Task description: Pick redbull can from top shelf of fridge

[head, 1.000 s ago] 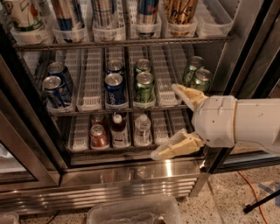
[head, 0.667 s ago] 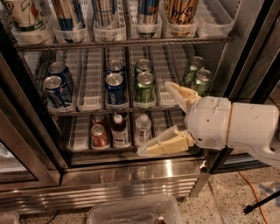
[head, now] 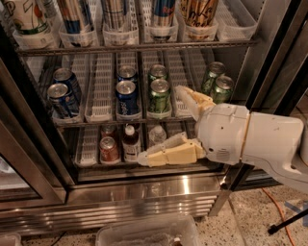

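I have the pincer hanging in front of the lower racks of the fridge, gaping wide with nothing in it. One finger sits up by the short green cans and the other down near the small bottles. The redbull can stands well above that, at about 12 o'clock from the pincer. It is in a plastic lane on the top shelf just behind the thin front rail, and its upper part is cut off by the edge of my view. My job here is to climb and line up, not to reach in yet. I judge I should first pull the arm a little clear of the racks, then lift straight toward 12 o'clock until the pincer is level with the can's body above the rail. The fingers are stacked one over the other, so I want to roll the wrist until they can pass either side of the can. Space looks tight: a tan patterned can stands at its 3 o'clock and another blue-and-silver can at its 9 o'clock. I should go in slowly and centred, keep the pincer spread until both fingers are past the can's front, and watch the door frame at 3 o'clock of the arm.
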`<state>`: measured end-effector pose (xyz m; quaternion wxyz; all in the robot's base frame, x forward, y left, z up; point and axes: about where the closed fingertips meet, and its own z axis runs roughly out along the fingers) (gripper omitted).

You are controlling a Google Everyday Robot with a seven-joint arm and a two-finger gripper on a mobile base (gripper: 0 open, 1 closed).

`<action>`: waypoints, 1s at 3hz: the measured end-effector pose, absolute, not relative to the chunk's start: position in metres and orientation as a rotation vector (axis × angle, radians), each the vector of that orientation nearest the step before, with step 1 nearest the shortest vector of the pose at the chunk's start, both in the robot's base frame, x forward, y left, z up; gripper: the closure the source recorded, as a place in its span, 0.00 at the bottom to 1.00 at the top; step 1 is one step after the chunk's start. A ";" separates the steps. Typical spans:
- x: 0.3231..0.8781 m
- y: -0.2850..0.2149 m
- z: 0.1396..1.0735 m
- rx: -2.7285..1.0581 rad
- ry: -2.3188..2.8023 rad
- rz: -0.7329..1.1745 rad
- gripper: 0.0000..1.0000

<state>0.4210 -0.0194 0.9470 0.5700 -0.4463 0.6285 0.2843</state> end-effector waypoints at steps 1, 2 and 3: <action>0.424 -0.017 0.948 -1.025 1.477 0.644 0.00; 0.433 -0.015 0.948 -0.951 1.469 0.595 0.00; 0.447 -0.015 0.951 -0.849 1.430 0.541 0.00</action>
